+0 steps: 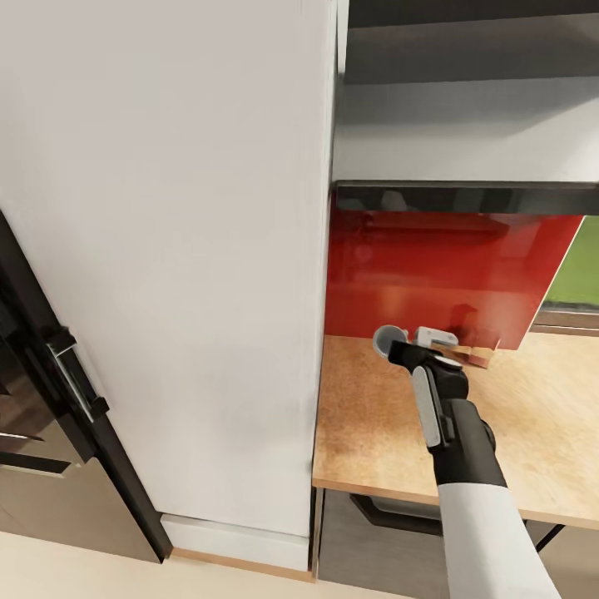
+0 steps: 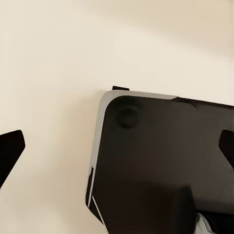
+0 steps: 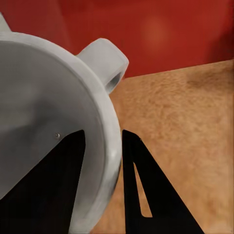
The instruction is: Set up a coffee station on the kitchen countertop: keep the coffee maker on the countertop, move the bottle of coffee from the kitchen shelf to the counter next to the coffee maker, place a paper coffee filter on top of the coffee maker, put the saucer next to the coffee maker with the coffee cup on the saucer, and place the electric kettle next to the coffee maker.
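My right gripper point(image 1: 409, 344) reaches over the wooden countertop point(image 1: 374, 441) toward the red backsplash and is shut on the rim of a grey coffee cup point(image 1: 386, 339). In the right wrist view the coffee cup point(image 3: 48, 126) looms large with its handle point(image 3: 105, 61) pointing toward the backsplash. The cup's wall sits pinched in the right gripper point(image 3: 103, 135), one dark finger inside and one outside. The cup hangs a little above the countertop point(image 3: 185, 126). My left gripper point(image 2: 119, 148) is open, its dark fingertips point(image 2: 12, 148) wide apart over the pale floor and my own dark base point(image 2: 161, 165).
A tall white cabinet point(image 1: 166, 249) stands directly left of the counter. A black oven front point(image 1: 33, 399) is further left. A red backsplash point(image 1: 449, 266) and a dark shelf edge point(image 1: 466, 197) close the counter's back. A small brown object point(image 1: 480, 356) lies by the backsplash.
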You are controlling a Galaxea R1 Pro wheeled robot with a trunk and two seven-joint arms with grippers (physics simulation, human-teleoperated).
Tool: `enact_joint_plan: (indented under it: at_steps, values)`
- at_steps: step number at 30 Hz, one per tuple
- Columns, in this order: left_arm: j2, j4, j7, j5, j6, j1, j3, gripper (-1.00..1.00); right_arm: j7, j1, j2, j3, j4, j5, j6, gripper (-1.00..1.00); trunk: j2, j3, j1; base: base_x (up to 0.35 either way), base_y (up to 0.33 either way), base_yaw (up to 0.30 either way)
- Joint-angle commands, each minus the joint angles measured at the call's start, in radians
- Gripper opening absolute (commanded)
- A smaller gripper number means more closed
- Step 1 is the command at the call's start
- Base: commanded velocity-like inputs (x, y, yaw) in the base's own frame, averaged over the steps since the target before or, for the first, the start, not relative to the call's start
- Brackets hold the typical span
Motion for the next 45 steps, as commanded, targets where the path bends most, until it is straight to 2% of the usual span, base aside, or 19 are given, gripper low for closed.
enact_joint_plan:
  at_steps: [1,10,32,45]
  values:
    - [0.0,-0.002,-0.01,0.009,0.001,0.0,0.005,1.0,-0.007,-0.001,0.001,0.0,-0.005,-0.008,0.003,-1.0,-0.002,-0.002,0.001,0.0,0.0,0.0]
    - [-0.002,-0.002,-0.01,0.009,0.001,0.0,0.005,1.0,-0.009,-0.001,0.006,0.001,-0.014,-0.007,0.004,-1.0,-0.002,-0.001,0.001,0.0,-0.196,-0.119]
    - [-0.002,-0.002,-0.009,0.009,0.001,0.0,0.005,1.0,-0.011,-0.001,0.007,0.001,-0.015,-0.007,0.003,-1.0,-0.002,-0.001,0.001,0.002,-0.272,-0.29]
    - [-0.001,-0.002,-0.009,0.009,0.001,0.0,0.005,1.0,-0.011,-0.001,0.007,0.001,-0.015,-0.007,0.004,-1.0,-0.002,-0.001,0.001,0.13,-0.268,-0.3]
